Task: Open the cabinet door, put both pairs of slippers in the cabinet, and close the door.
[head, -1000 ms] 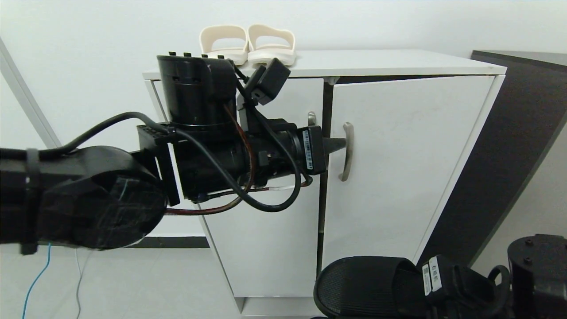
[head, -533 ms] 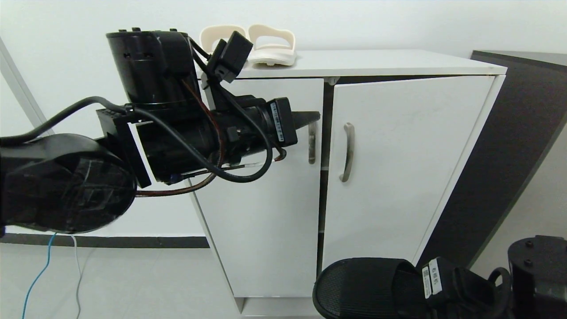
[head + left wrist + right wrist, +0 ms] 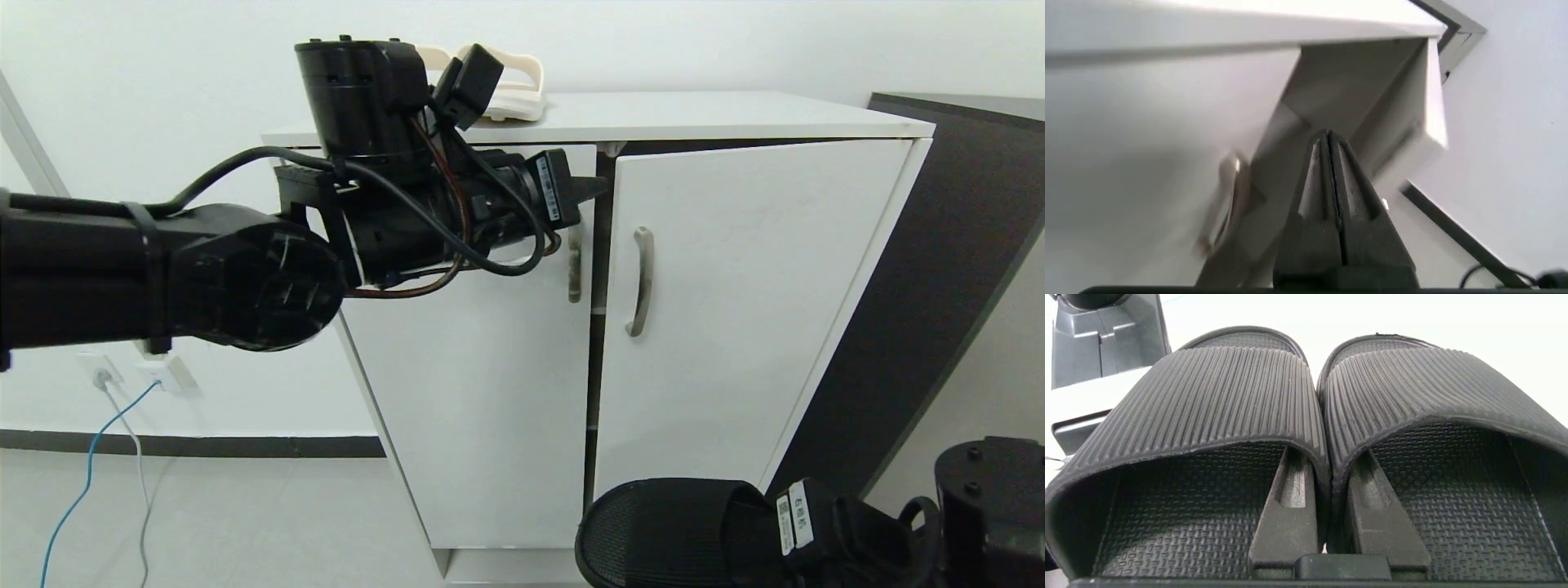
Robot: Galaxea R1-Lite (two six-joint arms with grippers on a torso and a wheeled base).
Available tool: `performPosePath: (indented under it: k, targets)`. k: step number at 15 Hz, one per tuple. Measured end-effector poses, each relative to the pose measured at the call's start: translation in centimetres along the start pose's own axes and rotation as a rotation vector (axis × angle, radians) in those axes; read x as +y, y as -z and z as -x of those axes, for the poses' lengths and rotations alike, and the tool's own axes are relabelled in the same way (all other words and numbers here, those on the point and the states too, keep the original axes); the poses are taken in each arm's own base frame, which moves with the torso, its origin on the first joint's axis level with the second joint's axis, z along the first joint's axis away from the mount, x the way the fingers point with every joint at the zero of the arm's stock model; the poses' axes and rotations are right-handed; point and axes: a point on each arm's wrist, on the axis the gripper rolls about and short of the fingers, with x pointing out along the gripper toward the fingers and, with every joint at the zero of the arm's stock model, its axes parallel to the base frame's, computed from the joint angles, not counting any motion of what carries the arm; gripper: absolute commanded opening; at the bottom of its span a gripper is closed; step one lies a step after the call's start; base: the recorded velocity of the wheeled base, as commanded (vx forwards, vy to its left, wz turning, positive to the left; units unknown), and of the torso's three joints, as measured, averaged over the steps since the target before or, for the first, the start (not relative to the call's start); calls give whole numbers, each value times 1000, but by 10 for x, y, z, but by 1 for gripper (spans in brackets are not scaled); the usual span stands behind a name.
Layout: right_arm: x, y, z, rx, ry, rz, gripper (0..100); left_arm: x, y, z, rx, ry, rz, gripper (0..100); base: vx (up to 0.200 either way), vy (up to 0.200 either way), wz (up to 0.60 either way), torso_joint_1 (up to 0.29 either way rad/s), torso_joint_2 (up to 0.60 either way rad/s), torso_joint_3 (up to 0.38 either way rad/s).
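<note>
Two at once: clamping the black slippers (image 3: 1241, 416) in the right gripper (image 3: 1328, 461), one finger (image 3: 1288, 510) inside each strap, squeezing the adjoining inner walls together. Lying side by side and touching. Pointing toes away from the wrist; running lengthwise in line with the fingers. In the head view, hanging low at the right, before the foot of the right door (image 3: 735, 327) of the white cabinet (image 3: 735, 118), toe end aiming toward the robot's left, lengthwise across the view.

Holding the left gripper (image 3: 594, 189) level near the top of the dark gap between the right door and the left door (image 3: 490, 392), fingertips (image 3: 1315, 175) pressed together on nothing, tip aiming toward the robot's right. Hovering just above the left door handle (image 3: 575, 265); contact with door or handle impossible to tell. Sitting up and to the left of the right door handle (image 3: 642, 280), apart from it.

Showing the left door shut and the right door ajar, handles upright.

Resting on the cabinet top at its left rear: cream slippers (image 3: 516, 86), partly hidden behind the left arm, above and behind the left gripper, well apart from the right gripper. Toe heading not readable.

Trailing down the wall at far left: blue cable (image 3: 82, 482).
</note>
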Motion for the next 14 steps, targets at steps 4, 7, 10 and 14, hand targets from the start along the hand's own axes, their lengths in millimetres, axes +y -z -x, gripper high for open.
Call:
performPosePath:
  k: [4,7,10,14]
  targets:
    - [1,0,0,1,-5,2,0,2,10,-13,33,3,10,0,0,0,0,0,0,0]
    - [3,0,-1,2,-11,6,0,3,14,-14,44,-1,14,0,-133,0,0,2,3,3]
    - [4,0,-1,2,-16,8,0,-9,26,-10,82,22,21,0,-200,0,0,9,2,-1]
    - [7,0,-2,3,-26,12,0,-34,32,2,106,80,17,0,-200,0,0,-5,5,5]
